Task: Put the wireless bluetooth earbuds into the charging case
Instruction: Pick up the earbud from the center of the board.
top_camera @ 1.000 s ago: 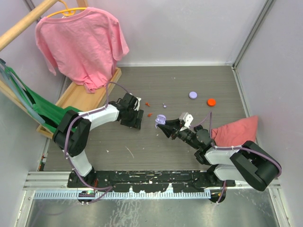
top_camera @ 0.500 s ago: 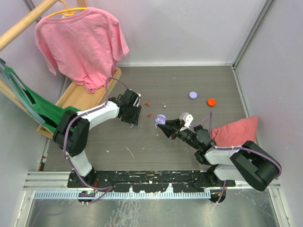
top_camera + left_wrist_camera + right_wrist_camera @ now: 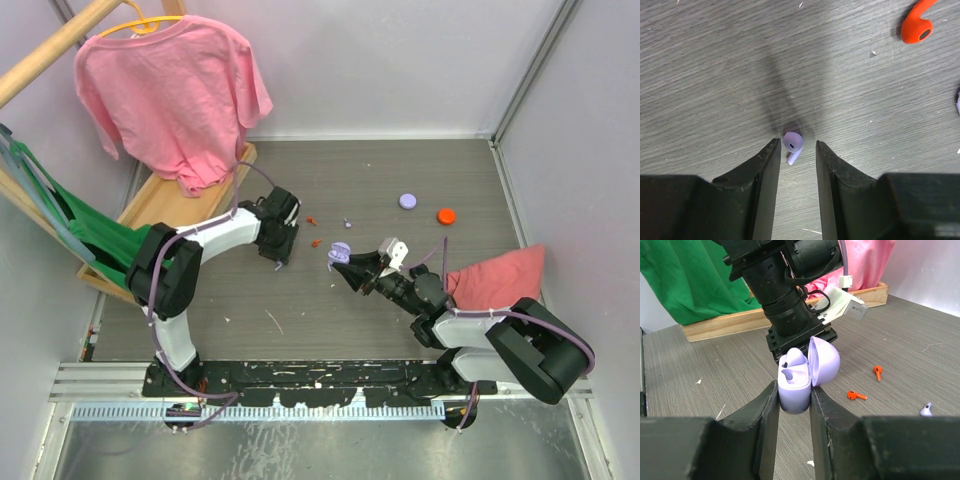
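Note:
The charging case (image 3: 795, 385) is lilac, with its lid (image 3: 824, 360) swung open. My right gripper (image 3: 792, 390) is shut on its base and holds it above the table, also in the top view (image 3: 340, 253). One lilac earbud (image 3: 796, 356) appears to sit in the case. Another lilac earbud (image 3: 793, 142) lies on the table between the tips of my left gripper (image 3: 797, 144), which is open and not touching it. In the top view that earbud shows just by the left gripper's tips. No black case or black earbuds show.
Orange earbuds (image 3: 856, 395) (image 3: 877, 372) and a lilac one (image 3: 926, 411) lie loose between the arms. A lilac disc (image 3: 407, 201) and an orange disc (image 3: 446, 215) sit at the back right. A pink cloth (image 3: 497, 275) is right, a wooden rack (image 3: 180, 200) left.
My left arm has swung its wrist slightly toward the far right, bringing the gripper over the lilac earbud. The right gripper and the case have not moved.

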Robot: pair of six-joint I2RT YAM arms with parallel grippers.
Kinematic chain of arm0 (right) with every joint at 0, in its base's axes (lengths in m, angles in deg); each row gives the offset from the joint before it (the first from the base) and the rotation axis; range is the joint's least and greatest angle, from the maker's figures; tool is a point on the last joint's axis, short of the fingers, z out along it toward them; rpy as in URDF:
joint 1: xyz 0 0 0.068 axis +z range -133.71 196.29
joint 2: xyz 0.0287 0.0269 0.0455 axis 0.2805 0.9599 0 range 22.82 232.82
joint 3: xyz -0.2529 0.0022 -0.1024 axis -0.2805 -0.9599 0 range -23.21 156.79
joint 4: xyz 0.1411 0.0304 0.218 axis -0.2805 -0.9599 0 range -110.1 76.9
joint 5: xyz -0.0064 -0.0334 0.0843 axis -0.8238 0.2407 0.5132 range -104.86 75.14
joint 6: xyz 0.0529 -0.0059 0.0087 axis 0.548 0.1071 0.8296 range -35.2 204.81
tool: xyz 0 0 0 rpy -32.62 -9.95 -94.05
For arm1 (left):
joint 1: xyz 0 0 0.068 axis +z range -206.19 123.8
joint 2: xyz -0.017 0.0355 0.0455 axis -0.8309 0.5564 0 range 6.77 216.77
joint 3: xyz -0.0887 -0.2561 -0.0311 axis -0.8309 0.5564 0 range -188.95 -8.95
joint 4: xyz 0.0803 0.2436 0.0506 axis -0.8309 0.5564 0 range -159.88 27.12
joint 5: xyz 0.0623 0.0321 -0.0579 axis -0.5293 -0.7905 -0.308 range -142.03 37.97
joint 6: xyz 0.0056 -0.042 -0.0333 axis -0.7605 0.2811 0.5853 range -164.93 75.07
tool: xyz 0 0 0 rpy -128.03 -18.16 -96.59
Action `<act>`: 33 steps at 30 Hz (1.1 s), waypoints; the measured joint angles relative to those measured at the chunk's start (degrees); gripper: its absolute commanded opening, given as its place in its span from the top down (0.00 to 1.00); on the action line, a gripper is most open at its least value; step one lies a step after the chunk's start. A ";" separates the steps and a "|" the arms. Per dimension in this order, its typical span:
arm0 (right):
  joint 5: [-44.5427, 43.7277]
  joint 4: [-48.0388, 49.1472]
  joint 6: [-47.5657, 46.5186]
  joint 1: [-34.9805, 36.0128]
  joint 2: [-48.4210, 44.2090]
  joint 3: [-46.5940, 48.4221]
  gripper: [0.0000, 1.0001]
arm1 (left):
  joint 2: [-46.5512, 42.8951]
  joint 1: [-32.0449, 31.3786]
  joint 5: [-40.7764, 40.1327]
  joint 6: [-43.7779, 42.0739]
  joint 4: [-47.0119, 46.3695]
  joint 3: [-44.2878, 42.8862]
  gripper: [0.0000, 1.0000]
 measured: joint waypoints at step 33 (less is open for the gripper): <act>0.22 -1.31 -0.02 0.00 -0.70 0.00 0.99 | -3.61 0.22 1.81 0.66 1.36 2.54 0.88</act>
